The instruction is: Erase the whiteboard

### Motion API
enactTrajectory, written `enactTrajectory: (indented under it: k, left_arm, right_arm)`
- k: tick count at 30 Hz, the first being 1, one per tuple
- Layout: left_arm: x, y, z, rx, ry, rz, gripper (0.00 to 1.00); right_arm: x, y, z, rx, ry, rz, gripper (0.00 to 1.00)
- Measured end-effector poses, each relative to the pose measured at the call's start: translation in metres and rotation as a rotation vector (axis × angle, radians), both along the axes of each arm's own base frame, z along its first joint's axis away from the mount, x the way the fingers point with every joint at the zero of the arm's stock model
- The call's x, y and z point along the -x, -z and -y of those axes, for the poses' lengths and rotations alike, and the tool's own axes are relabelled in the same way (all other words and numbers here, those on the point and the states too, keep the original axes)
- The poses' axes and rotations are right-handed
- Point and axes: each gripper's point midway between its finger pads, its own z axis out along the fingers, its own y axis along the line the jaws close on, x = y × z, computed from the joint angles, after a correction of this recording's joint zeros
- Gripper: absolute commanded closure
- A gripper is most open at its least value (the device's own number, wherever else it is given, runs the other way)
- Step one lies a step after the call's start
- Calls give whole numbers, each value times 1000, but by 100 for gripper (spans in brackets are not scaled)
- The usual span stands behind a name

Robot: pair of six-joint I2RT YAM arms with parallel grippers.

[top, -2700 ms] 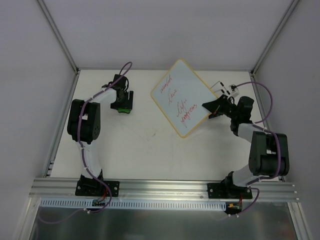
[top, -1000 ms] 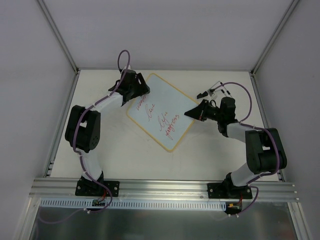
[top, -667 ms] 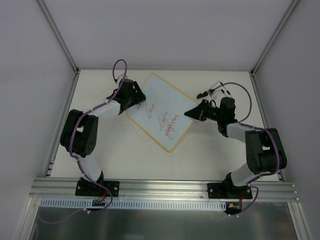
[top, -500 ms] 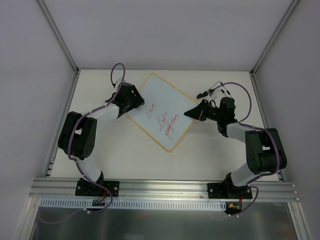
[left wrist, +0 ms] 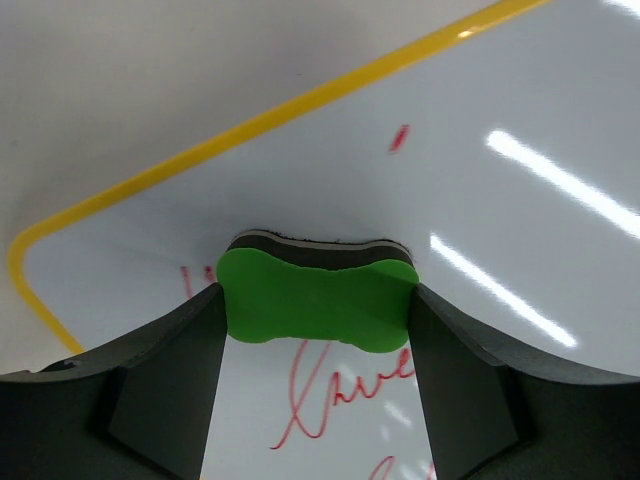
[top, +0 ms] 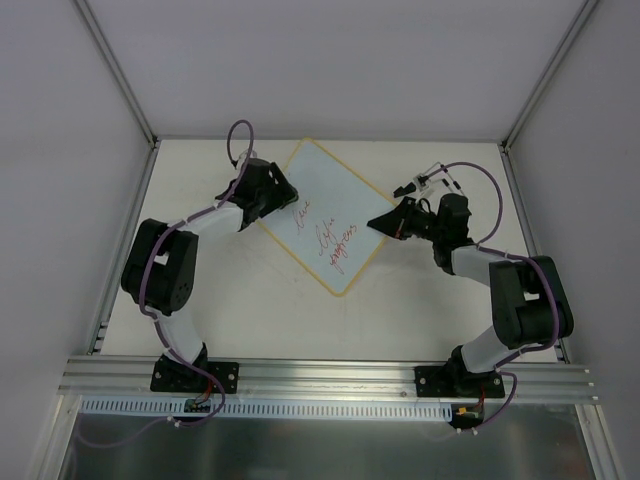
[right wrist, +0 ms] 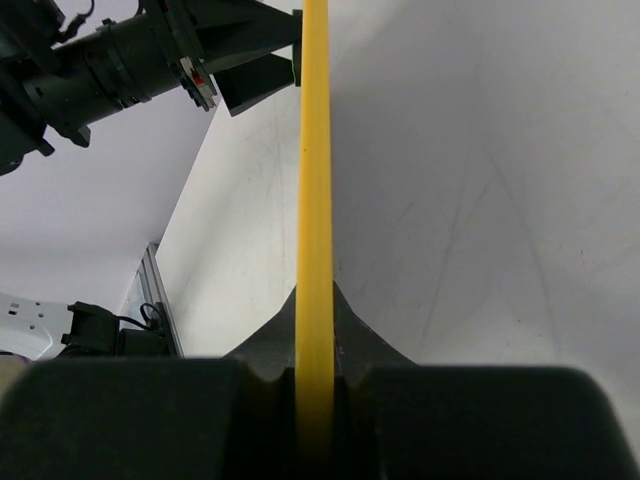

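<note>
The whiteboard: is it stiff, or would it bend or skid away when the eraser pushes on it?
Probably stiff: the whiteboard looks flat, with a straight yellow frame. It seems thin and light, so it might skid on the table; likely why the right gripper clamps its edge while the left gripper presses the green eraser.

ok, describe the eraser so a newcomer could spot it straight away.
Find the yellow-framed whiteboard, turned diamond-wise in the top view. At its left corner the left gripper holds a small pad against the white surface: the eraser. It is bright green, bone-shaped and dark-backed, the only green thing there.
</note>
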Motion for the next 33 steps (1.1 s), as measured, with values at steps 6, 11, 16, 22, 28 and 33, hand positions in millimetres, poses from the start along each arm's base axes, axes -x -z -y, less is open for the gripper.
enactTrajectory:
  k: [6, 11, 16, 22, 28, 33]
  left_arm:
    - [-20, -39, 29, 42, 46, 79, 81]
    - [-41, -57, 36, 64, 38, 121, 82]
    - [-50, -56, 28, 77, 11, 117, 85]
    - [-56, -45, -1, 81, -59, 75, 89]
    - [-47, -13, -40, 58, -133, -23, 91]
    - [-32, 3, -43, 69, -136, -68, 90]
  right_arm:
    - [0, -2, -6, 7, -9, 28, 100]
    - [1, -1, -8, 9, -6, 24, 100]
    - [0, -1, -9, 10, 4, 21, 100]
    - [1, -3, -11, 11, -1, 29, 100]
    - [2, -2, -13, 13, -4, 28, 100]
    - [2, -1, -12, 10, 3, 12, 100]
